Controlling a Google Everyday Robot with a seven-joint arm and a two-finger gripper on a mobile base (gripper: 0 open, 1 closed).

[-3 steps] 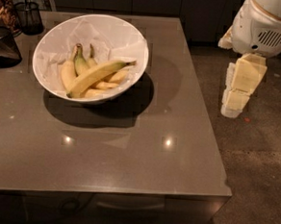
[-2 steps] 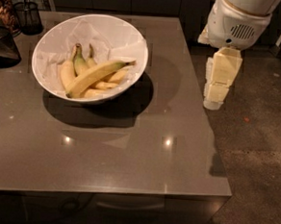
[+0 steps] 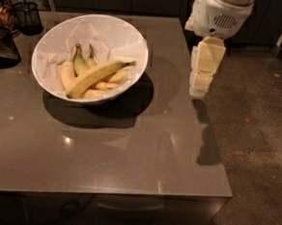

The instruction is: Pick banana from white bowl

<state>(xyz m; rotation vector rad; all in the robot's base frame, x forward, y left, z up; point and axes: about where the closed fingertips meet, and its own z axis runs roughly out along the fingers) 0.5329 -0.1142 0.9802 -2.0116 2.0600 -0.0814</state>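
The white bowl (image 3: 134, 36) stands on the grey table, left of centre, lined with crinkled white paper. The banana (image 3: 96, 75) lies diagonally across the bowl on top of shorter bananas, its dark stem tip pointing up right. The gripper (image 3: 199, 88) hangs from the white arm at the table's right edge, to the right of the bowl and apart from it. It holds nothing that I can see.
Shorter bananas with green stems (image 3: 79, 62) lie under the long one. A dark wire-mesh cup (image 3: 28, 16) and a dark container (image 3: 2, 46) stand at the far left. The grey table (image 3: 128, 152) ends at the right over a speckled floor (image 3: 260, 142).
The arm and gripper have moved left, from beside the table to over its right edge, closer to the bowl. The bowl and bananas have not moved.
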